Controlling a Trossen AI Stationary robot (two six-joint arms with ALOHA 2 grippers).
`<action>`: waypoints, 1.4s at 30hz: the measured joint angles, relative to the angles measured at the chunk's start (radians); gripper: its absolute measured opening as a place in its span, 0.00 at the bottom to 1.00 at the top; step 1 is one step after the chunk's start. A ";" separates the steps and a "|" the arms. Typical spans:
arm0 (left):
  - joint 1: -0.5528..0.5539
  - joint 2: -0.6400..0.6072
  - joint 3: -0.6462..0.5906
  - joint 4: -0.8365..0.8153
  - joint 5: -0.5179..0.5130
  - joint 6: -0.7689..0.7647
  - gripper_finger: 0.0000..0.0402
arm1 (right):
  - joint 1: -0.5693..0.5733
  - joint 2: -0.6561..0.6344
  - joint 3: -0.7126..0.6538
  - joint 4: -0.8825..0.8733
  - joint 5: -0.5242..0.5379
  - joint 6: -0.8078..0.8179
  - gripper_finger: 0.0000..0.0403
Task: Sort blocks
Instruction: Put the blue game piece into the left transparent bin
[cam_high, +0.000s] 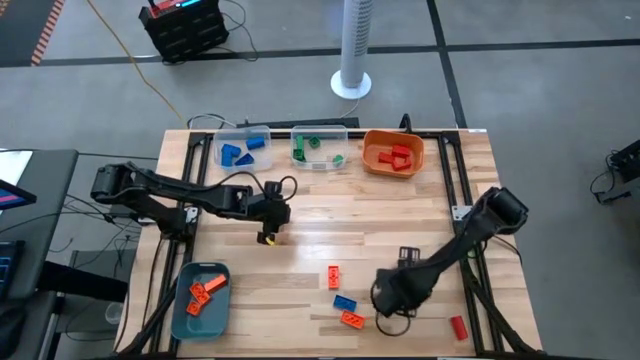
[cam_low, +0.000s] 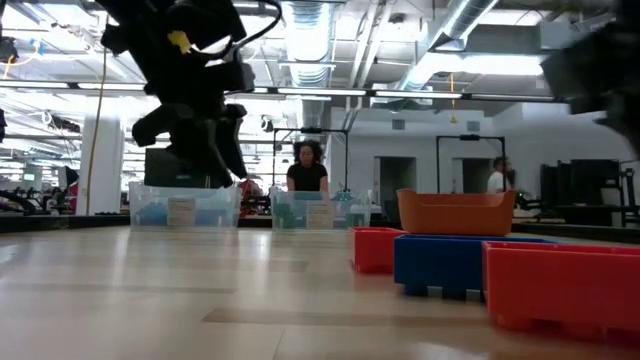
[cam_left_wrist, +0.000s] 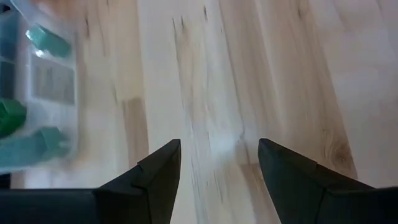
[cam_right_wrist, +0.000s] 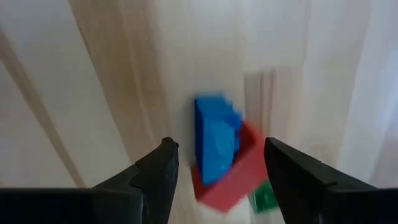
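The wooden table (cam_high: 300, 250) carries four bins: a teal bin (cam_high: 201, 298) at the near left with orange bricks in it, and along the far edge a clear bin (cam_high: 243, 146) of blue bricks, a second clear bin (cam_high: 320, 145) of green ones, and an orange bin (cam_high: 393, 152) of red ones.

The left gripper (cam_high: 271, 232) hangs over bare wood at mid-table, fingers spread wide with nothing between them; the green-brick bin shows only as a blur at the edge of its wrist view.

The right gripper (cam_right_wrist: 217, 165) is low at the near right, jaws wide, empty, framing a blue block (cam_right_wrist: 216, 148) lying on a red one (cam_right_wrist: 231, 180); a green sliver beside them is too cut off to identify.

Loose blocks (cam_high: 341, 297) lie just left of that gripper, and a single red brick (cam_high: 458, 326) sits near the table's right edge.
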 joint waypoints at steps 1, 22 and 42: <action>0.000 0.000 -0.005 0.001 0.000 -0.005 0.52 | 0.014 0.007 0.000 -0.012 -0.002 0.003 0.62; 0.000 0.000 -0.022 0.016 -0.001 -0.029 0.52 | 0.038 0.006 -0.111 0.146 0.037 0.003 0.51; 0.000 0.000 -0.022 0.162 0.045 0.044 0.52 | -0.095 -0.084 -0.099 0.200 0.278 -0.028 0.20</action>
